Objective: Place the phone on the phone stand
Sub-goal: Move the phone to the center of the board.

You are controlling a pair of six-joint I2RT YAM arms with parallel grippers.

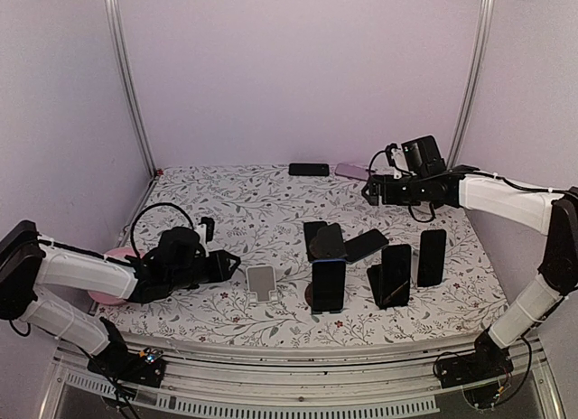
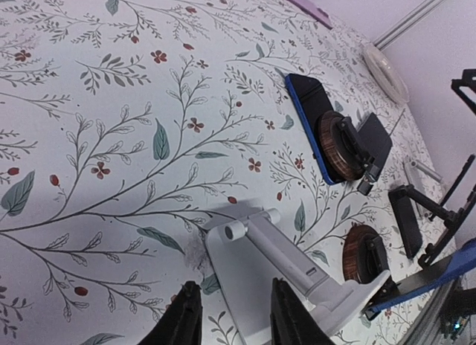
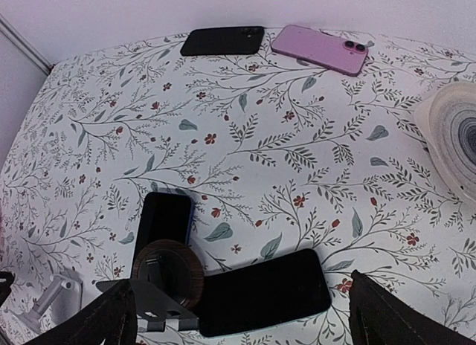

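Left pincer is sitting narrow, with the white phone stand base plate between its fingers. Can't tell if it's actually clamping. Right pincer is hovering wide open, well back-right of that stand. Pink phone and black phone are lying flat on the table — far behind the stand, side by side.

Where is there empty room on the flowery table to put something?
Bare cloth lies between the flat black phone at the back and the white plastic phone stand. The back left corner is bare. Crowded: the dark propped-up phones front right.
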